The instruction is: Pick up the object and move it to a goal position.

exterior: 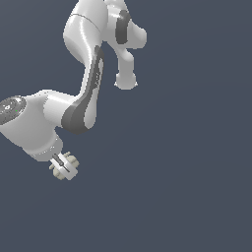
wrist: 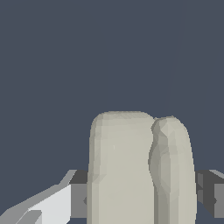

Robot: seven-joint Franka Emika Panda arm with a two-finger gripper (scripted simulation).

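Observation:
The object (exterior: 65, 167) is a small pale beige oblong block with lengthwise grooves and rounded ends. My gripper (exterior: 62, 166) is shut on it at the lower part of the exterior view's left, below the white arm. In the wrist view the object (wrist: 140, 170) fills the space between the jaws, with a grey finger (wrist: 52, 205) on one side and a dark pad (wrist: 210, 188) on the other. The block ends stick out past the fingers.
The white arm (exterior: 88, 88) bends down from the top of the exterior view, its big wrist housing (exterior: 29, 123) at the left. The ground around is a plain dark blue-grey surface (exterior: 187, 172).

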